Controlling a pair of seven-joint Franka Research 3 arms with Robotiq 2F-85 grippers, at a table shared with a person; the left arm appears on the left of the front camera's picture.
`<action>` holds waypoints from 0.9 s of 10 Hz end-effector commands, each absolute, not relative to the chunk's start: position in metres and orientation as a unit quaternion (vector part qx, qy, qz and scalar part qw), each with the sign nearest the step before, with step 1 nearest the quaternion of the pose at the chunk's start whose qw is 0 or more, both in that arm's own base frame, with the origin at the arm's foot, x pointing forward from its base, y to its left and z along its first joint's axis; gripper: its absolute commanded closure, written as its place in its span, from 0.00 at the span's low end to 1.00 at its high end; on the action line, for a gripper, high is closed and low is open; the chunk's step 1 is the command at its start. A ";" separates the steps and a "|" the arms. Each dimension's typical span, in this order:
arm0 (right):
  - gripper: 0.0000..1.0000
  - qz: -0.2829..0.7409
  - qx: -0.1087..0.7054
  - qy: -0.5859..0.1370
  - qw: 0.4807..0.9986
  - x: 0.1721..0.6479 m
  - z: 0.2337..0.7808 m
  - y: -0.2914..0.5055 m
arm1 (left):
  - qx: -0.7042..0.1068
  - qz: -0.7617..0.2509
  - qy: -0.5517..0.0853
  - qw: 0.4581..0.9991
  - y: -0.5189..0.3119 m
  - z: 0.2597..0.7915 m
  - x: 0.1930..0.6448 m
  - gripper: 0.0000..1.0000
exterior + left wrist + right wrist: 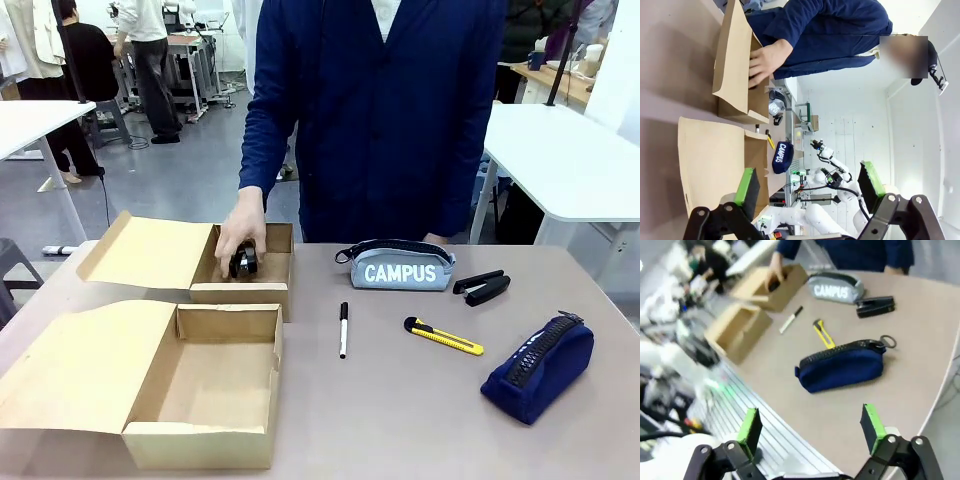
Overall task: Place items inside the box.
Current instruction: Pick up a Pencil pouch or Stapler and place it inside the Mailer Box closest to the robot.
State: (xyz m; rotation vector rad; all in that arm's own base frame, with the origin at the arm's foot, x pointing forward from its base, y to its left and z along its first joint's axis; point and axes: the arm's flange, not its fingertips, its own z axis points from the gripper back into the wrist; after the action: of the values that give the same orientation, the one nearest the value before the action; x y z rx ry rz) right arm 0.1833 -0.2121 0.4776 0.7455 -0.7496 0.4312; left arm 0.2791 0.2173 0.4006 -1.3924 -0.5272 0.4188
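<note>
We see our left gripper (809, 184) and right gripper (810, 424) both spread wide, holding nothing; the person's hand (241, 232) holds a small black thing (245, 265) (too dark to name) inside the far box (240, 293); the marker pen (343, 330), utility knife (443, 337), stapler (482, 287), grey pencil case (398, 266) and navy pencil case (537, 368) lie on the table (400, 425).

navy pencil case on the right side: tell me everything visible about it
The navy-blue pencil case is a plump soft fabric pouch with a chunky black zip along its top, apparently closed, and a ring pull at one end. White "CAMPUS" print shows on its side in the left wrist view. It lies slanted, zip up, on the table at the robot's right, near the utility knife but apart from it. Only the table touches it.
</note>
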 end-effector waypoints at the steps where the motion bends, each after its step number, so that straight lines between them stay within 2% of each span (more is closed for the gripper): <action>1: 0.00 0.498 0.167 -0.225 0.821 0.209 0.448 -0.121 | -0.632 0.180 -0.247 0.712 0.215 0.401 0.276 0.00; 2: 0.00 0.568 0.160 -0.165 0.790 0.222 0.442 -0.097 | -0.632 0.180 -0.247 0.712 0.215 0.401 0.276 0.00; 3: 0.00 0.578 0.157 -0.144 0.788 0.235 0.438 -0.078 | -0.632 0.180 -0.247 0.712 0.215 0.401 0.276 0.00; 4: 0.00 0.432 0.101 -0.169 0.880 0.242 0.442 -0.067 | -0.632 0.180 -0.247 0.712 0.215 0.401 0.276 0.00; 5: 0.00 0.399 0.268 -0.215 0.850 0.244 0.493 -0.118 | -0.632 0.180 -0.247 0.712 0.215 0.401 0.276 0.00; 6: 0.00 0.399 0.268 -0.215 0.850 0.244 0.493 -0.118 | -0.632 0.180 -0.247 0.712 0.215 0.401 0.276 0.00; 7: 0.00 0.436 0.204 -0.169 0.860 0.268 0.492 -0.088 | -0.632 0.180 -0.247 0.712 0.215 0.401 0.276 0.00; 8: 0.00 0.562 0.181 -0.028 0.807 0.283 0.473 -0.073 | -0.632 0.180 -0.247 0.712 0.215 0.401 0.276 0.00; 9: 0.00 0.672 0.123 0.014 0.730 0.303 0.456 -0.050 | -0.632 0.180 -0.247 0.712 0.215 0.401 0.276 0.00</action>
State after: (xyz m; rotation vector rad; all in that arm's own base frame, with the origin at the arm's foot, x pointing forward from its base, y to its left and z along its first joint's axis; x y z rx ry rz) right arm 0.2754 -0.0646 0.4703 0.4246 -0.1581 1.1197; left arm 0.2793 0.2171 0.4009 -1.3918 -0.5269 0.4176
